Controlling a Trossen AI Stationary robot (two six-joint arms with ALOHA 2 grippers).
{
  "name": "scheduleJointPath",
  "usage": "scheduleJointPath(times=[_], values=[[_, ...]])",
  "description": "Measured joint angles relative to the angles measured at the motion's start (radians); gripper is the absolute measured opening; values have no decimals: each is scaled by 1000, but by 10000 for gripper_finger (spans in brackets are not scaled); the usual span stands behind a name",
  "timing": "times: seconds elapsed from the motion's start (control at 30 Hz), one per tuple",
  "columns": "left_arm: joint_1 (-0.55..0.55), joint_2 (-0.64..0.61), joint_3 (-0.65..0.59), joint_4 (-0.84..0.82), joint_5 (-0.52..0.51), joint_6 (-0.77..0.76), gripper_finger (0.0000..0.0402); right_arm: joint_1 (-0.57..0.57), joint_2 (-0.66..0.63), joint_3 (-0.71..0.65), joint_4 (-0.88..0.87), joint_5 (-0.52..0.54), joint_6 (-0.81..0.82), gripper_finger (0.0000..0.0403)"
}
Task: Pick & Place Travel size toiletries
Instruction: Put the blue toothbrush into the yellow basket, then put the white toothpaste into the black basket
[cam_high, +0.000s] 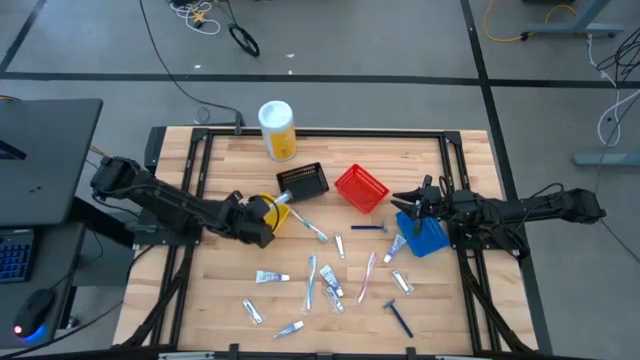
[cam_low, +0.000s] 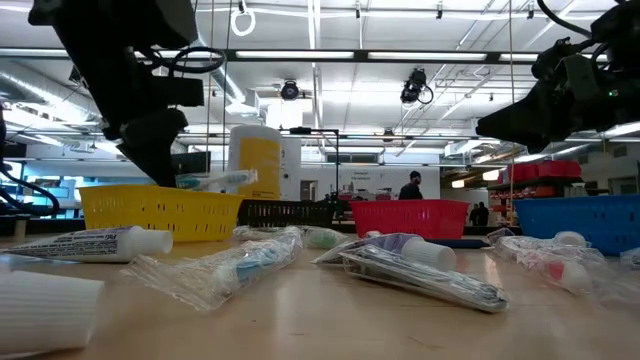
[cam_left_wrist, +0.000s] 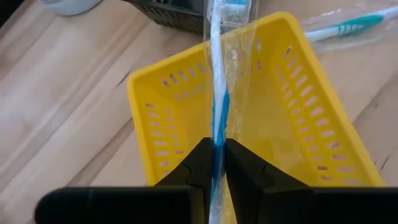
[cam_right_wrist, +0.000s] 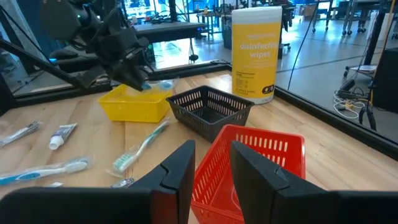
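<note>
Left wrist view shows the left gripper (cam_left_wrist: 216, 163) pinched tight on a wrapped toothbrush (cam_left_wrist: 217, 93), a white and blue handle in clear film, held over the open yellow basket (cam_left_wrist: 161, 112), with the brush running from the fingertips across the basket toward the black basket (cam_left_wrist: 168, 15) beyond. In the high view the same gripper (cam_high: 268, 212) sits at the yellow basket (cam_high: 282, 216) on the left half of the wooden table (cam_high: 220, 290), with the black basket (cam_high: 303, 180) just behind it and the white-and-yellow wipes canister (cam_high: 277, 130) farther back near the table's far edge. A teal toothbrush (cam_high: 310, 229) lies on the wood just beside the yellow basket. The right gripper (cam_high: 413, 200) hangs above the table between the red basket (cam_high: 361, 188) and the blue basket (cam_high: 424, 236); in the right wrist view its fingers (cam_right_wrist: 180, 168) stand apart with nothing between them, above the red basket (cam_right_wrist: 261, 155). The remaining toiletries lie loose across the near middle of the table: a small white tube (cam_high: 269, 277), several wrapped toothbrushes such as a pink one (cam_high: 367, 277), a dark blue razor (cam_high: 399, 318) near the front edge, and another razor (cam_high: 369, 228) beside the blue basket.
</note>
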Motion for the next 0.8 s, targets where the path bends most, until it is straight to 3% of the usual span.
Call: scheduleJointPath(times=[0.2,0.47,0.63,0.8], values=[[26,0,0,-2,69,-11,66,0,0,0,0,1,0,112],[34,0,5,-6,90,-18,141,0,0,0,0,1,0,112],[34,0,80,-37,169,31,163,0,0,0,-3,3,0,112],[32,0,191,-110,160,80,161,0,0,0,-4,3,0,112]])
